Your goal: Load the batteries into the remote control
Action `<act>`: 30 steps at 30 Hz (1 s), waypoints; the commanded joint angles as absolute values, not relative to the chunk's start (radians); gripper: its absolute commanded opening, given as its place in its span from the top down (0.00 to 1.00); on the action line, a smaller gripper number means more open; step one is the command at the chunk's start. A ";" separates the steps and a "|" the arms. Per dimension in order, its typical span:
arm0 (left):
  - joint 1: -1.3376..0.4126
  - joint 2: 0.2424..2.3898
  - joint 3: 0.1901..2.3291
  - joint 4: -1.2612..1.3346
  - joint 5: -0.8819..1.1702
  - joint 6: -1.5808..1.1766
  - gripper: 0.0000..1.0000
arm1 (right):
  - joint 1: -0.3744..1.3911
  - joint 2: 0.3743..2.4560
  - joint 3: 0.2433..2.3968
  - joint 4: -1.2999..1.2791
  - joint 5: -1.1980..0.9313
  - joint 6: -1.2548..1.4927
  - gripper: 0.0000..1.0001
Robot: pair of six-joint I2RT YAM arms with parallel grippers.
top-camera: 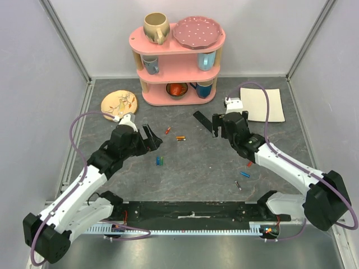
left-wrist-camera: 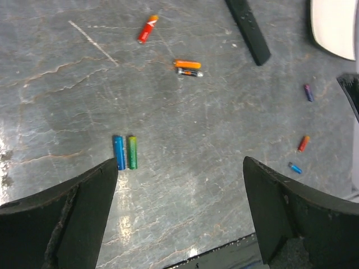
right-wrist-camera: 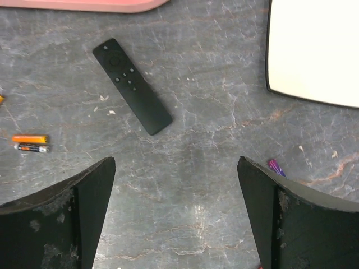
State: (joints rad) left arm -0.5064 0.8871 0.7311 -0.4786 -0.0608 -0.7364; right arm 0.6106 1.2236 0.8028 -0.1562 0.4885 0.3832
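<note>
**Remote control button-side up, batteries loose around it**

Remote control (right-wrist-camera: 132, 85): a slim, flat, matt black bar lying on the grey stone-patterned tabletop (top-camera: 196, 162). Its buttoned face is up, with a round pad near one end and small round buttons below it. Any marks on the buttons are too small to read. In the top view it sits at about 1 o'clock from the tabletop's middle, and its lower end is hidden behind the right arm's gripper.

The batteries are thin little cylinders, all lying flat and apart from the remote. In the left wrist view an orange one (left-wrist-camera: 188, 64) lies against a dark, silver-tipped one (left-wrist-camera: 189, 72). A red one (left-wrist-camera: 146, 31) lies at 11 o'clock from that pair. At 7 o'clock a blue one (left-wrist-camera: 119, 152) and a green one (left-wrist-camera: 132, 152) lie side by side, a small gap between them. At 3 to 4 o'clock are a purple one (left-wrist-camera: 308, 92), a red-orange one (left-wrist-camera: 303, 143) and a small blue one (left-wrist-camera: 295, 168). Their print is too small to read.

The left fingers (left-wrist-camera: 73, 218) are spread wide with nothing between them, and the blue battery shows just by one tip. The right fingers (right-wrist-camera: 291, 224) are also wide apart and hold nothing. In the right wrist view the remote lies at 11 o'clock from the gap between them, and a white sheet (right-wrist-camera: 314, 50) lies at 1 o'clock.
</note>
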 commanded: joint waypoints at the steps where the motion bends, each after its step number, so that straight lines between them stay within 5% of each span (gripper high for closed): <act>1: -0.508 0.792 0.680 -0.342 0.047 -0.658 0.02 | 0.609 1.258 0.905 -0.169 0.460 0.336 0.02; 5: -0.508 0.772 0.650 -0.321 0.074 -0.644 0.04 | 0.603 1.388 0.992 -0.157 0.505 0.279 0.02; 15: -0.509 0.713 0.595 -0.273 0.210 -0.611 0.10 | 0.463 1.699 1.247 -0.196 0.221 0.222 0.02; 30: -0.509 0.721 0.575 -0.227 0.302 -0.597 0.10 | 0.442 1.879 1.261 -0.189 0.130 0.158 0.02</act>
State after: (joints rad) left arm -0.5064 0.7158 0.5819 -0.2783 0.2577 -0.6338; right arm 0.4389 1.8668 1.2293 -0.2115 0.1562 0.1844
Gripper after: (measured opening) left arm 0.907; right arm 0.976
